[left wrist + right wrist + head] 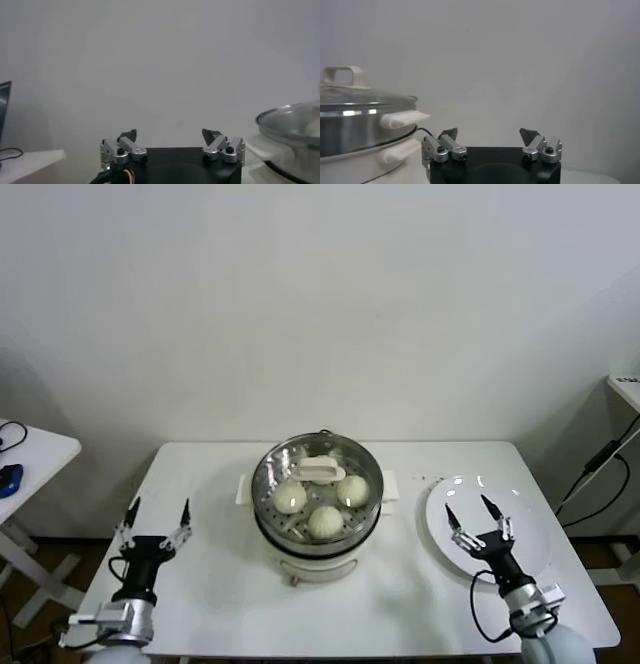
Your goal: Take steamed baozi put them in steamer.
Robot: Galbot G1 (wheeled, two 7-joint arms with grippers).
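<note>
The steamer (pixel 316 536) stands at the middle of the white table, a shiny steel pot on a white base. A glass lid with a white handle (pixel 318 470) covers it. Through the glass I see three steamed baozi: one (pixel 290 498) on the left, one (pixel 352 490) on the right, one (pixel 325 522) nearest me. My left gripper (pixel 158 513) is open and empty near the table's front left, well apart from the pot. My right gripper (pixel 469 511) is open and empty over the white plate (pixel 535 549). The right wrist view shows the steamer (pixel 355 125) with its lid beside the open right gripper (pixel 489 134).
The white plate at the front right holds nothing. A small white side table (pixel 40 449) with a blue object (pixel 9 476) stands off to the left. Cables (pixel 600 474) hang at the far right. The left wrist view catches the lid's edge (pixel 292 122) beyond my left gripper (pixel 170 134).
</note>
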